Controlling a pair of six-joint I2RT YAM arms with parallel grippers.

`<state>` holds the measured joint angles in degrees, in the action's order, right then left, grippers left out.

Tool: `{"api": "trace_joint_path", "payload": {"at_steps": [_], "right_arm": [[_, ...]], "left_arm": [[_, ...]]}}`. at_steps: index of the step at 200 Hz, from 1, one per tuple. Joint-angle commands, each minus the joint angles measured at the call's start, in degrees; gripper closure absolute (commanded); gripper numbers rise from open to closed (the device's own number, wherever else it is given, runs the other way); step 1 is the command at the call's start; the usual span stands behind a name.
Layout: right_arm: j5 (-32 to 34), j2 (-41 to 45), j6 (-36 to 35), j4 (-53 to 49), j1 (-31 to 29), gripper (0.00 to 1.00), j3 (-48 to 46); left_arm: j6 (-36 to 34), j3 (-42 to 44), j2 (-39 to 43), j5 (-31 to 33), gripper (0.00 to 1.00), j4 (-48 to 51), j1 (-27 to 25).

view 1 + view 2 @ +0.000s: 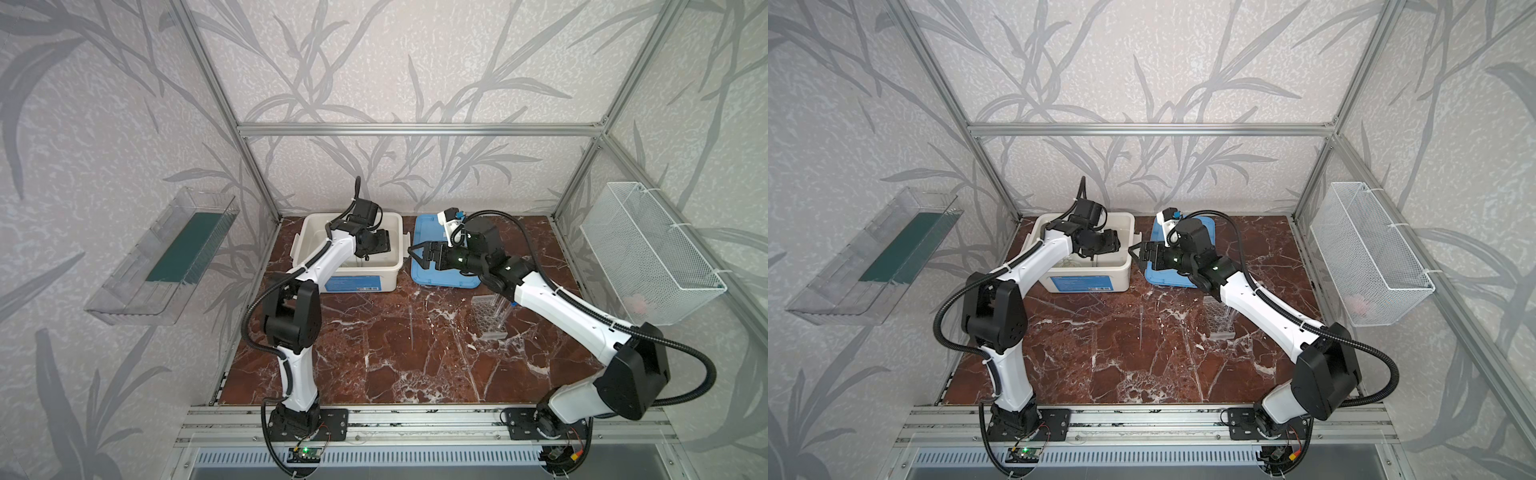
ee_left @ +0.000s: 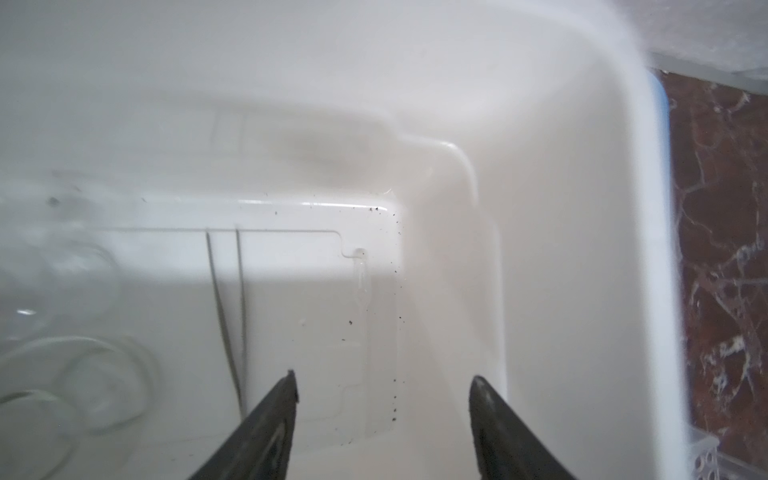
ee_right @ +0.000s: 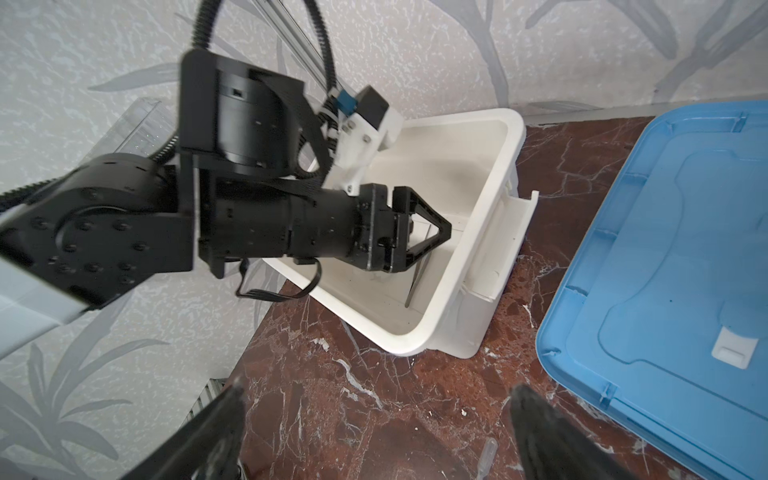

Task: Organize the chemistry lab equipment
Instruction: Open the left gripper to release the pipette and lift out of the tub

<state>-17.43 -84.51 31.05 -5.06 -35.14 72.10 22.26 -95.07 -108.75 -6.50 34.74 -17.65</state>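
Left gripper (image 2: pixel 384 386) is open, black fingers spread with nothing between them, low inside the white tub (image 1: pixel 353 216). Just beside one fingertip lie two thin rods (image 2: pixel 232 316), grey-looking, close together and converging toward the gripper. A clear dropper (image 2: pixel 360 282) lies flat on the tub floor ahead of the jaws. Two small glass vessels (image 2: pixel 95 374) with round rims, blurred, sit off to one side. The tub floor is smooth glossy plastic with a few dark specks, and its walls and corners are rounded.

Right gripper (image 1: pixel 417 253) is also open and empty. It hangs above the counter (image 1: pixel 374 353) in the gap between the tub and the blue lid (image 1: pixel 432 276). The lid is flat moulded plastic with raised ribs and lies on the counter just beside the tub.

The clear tube rack (image 1: pixel 490 320) with many holes stands on the counter near the right arm, which partly hides it. Clear test tubes (image 1: pixel 500 305) stand upright at its far end, with one blue cap showing. Another thin clear rod (image 1: pixel 410 328) lies on the counter between the arms, hard to see. It looks like a second dropper (image 3: pixel 486 455).

The counter is red-brown marble with white veins, and its middle and near part are open. An aluminium frame borders the counter. A wire basket (image 1: pixel 648 249) hangs on the right wall and a clear tray (image 1: pixel 158 257) on the left wall.
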Motion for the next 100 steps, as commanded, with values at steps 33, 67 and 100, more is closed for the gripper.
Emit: {"api": "trace_joint_path", "payload": {"at_steps": [33,67,100], "right_arm": [[0.08,8.86,-0.88,-6.19,3.37,0.01,-0.94],[-1.15,11.32,-2.99,-11.89,5.40,0.01,-0.50],[-6.78,12.68,-5.44,-16.22,6.61,0.01,-1.07]], "left_arm": [[1.88,0.09,13.08,4.65,0.01,7.00,-0.69],[2.10,0.41,20.25,7.06,0.01,12.08,-3.83],[4.93,4.58,26.76,4.95,0.01,16.23,-8.61]]}}
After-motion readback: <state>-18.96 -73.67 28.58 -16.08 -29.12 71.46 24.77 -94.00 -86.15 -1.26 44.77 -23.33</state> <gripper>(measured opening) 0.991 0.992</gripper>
